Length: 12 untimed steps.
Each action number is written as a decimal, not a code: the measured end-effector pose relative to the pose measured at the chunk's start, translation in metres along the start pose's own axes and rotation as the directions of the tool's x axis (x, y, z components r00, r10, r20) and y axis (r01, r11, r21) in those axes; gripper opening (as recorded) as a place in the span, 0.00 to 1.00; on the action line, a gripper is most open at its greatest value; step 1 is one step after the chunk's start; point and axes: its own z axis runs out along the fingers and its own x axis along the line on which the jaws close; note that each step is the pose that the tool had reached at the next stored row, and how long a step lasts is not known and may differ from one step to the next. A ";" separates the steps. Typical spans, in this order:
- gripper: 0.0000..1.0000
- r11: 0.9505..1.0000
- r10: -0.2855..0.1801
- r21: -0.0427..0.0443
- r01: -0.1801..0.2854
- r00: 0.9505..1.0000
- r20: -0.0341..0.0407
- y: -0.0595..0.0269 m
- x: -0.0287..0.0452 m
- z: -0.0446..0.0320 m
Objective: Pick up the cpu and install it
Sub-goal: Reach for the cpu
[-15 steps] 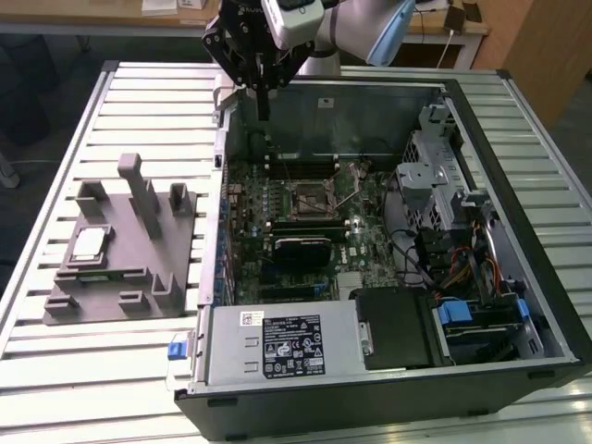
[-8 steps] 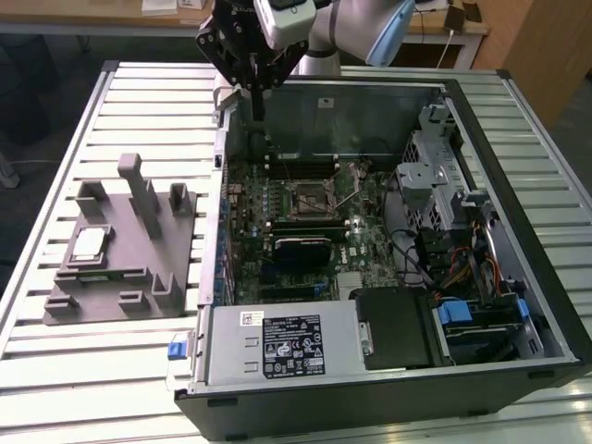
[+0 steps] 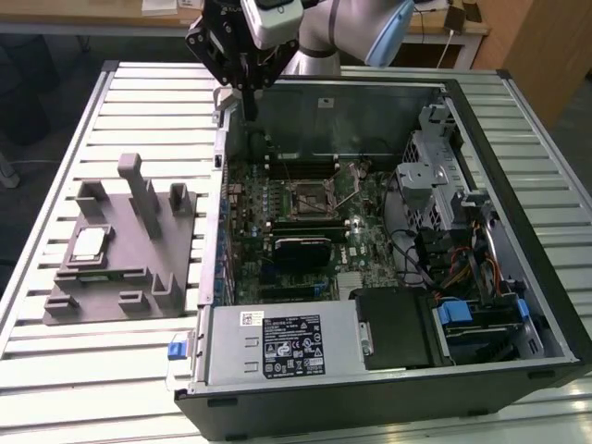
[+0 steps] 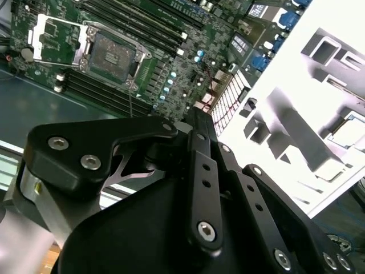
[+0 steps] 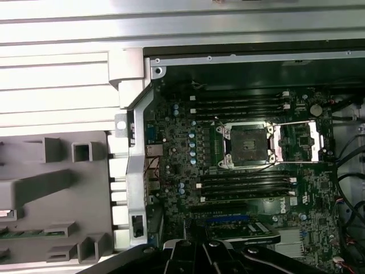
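At the exterior view's left, the cpu (image 3: 90, 243) lies flat in a recess of the grey fixture (image 3: 111, 277), silver top up; being square, it shows no long axis. Further right, the gripper (image 3: 248, 104) hangs clenched and empty over the far left wall of the computer case (image 3: 388, 400), touching nothing. Right again, the socket (image 3: 308, 196) sits with its frame swung back. Print on the power supply's label (image 3: 291, 344) is too small to read.

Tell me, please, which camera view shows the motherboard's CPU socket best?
The first wrist view: the CPU socket lies nearly face-on, unobstructed, its frame open. The second wrist view shows the socket obliquely; the exterior view shows it small.
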 end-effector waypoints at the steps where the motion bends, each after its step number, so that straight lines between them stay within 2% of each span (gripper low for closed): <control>1: 0.11 1.000 0.000 0.000 0.000 1.000 0.000 -0.0001 0.0014 0.0000; 12: 0.11 1.000 0.000 0.000 0.000 1.000 0.000 -0.0014 0.0190 -0.0005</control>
